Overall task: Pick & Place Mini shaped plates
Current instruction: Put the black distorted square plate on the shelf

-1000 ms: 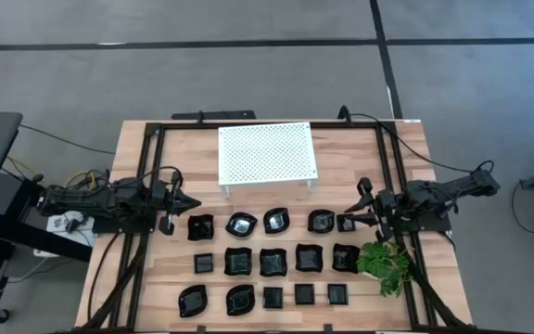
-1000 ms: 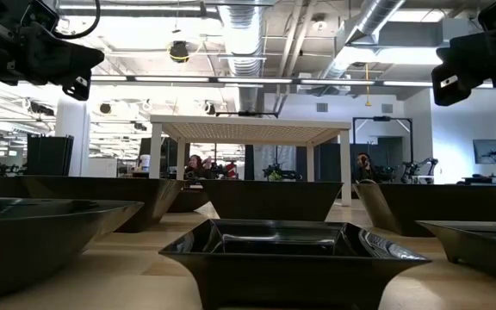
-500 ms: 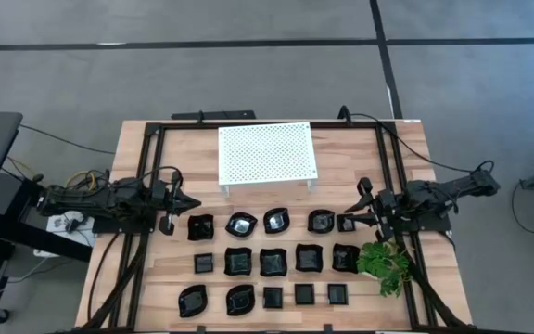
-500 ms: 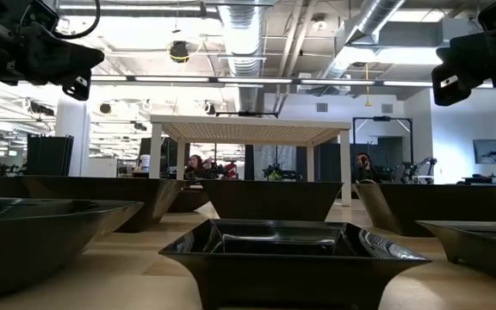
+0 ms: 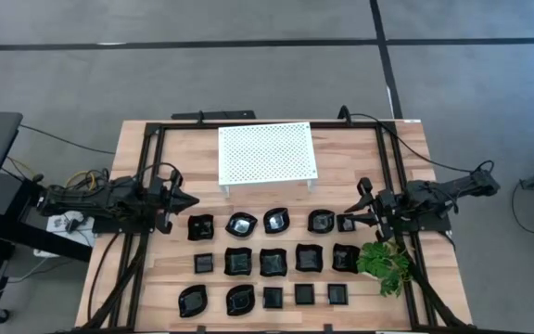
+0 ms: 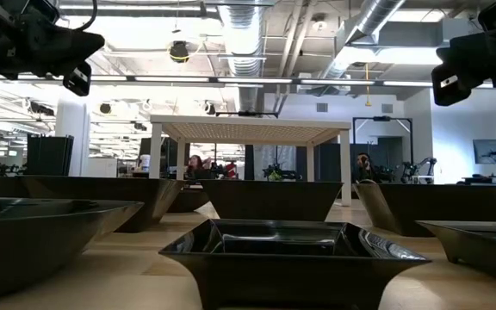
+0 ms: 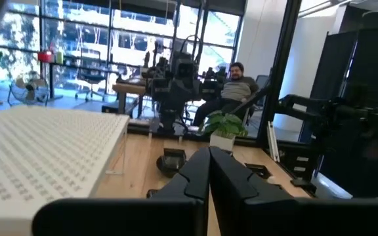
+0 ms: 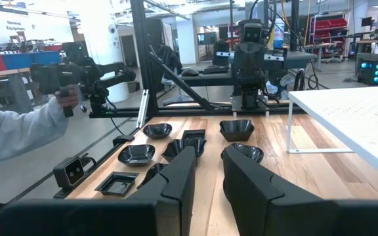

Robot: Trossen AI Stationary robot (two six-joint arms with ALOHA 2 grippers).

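Note:
Several small glossy black plates lie flat on the wooden table in three rows, from a far-row one (image 5: 241, 224) to a near-row one (image 5: 273, 298); one fills the low view's foreground (image 6: 291, 245). My left gripper (image 5: 191, 201) hovers shut at the left end of the far row, above the table, pointing toward the table's right; its fingers meet in the left wrist view (image 7: 209, 172). My right gripper (image 5: 355, 206) hovers open at the right end of the far row, pointing left, with a gap between its fingers (image 8: 209, 164). Neither holds anything.
A white perforated rack (image 5: 265, 153) stands on legs at the table's far middle. A green plant (image 5: 385, 263) stands at the near right, beside my right arm. Black frame rails (image 5: 146, 186) run along both sides. A person's grey sleeve (image 8: 12, 141) shows beyond the table.
My left gripper has risen a little, still shut. The plates and my right gripper have stayed where they were.

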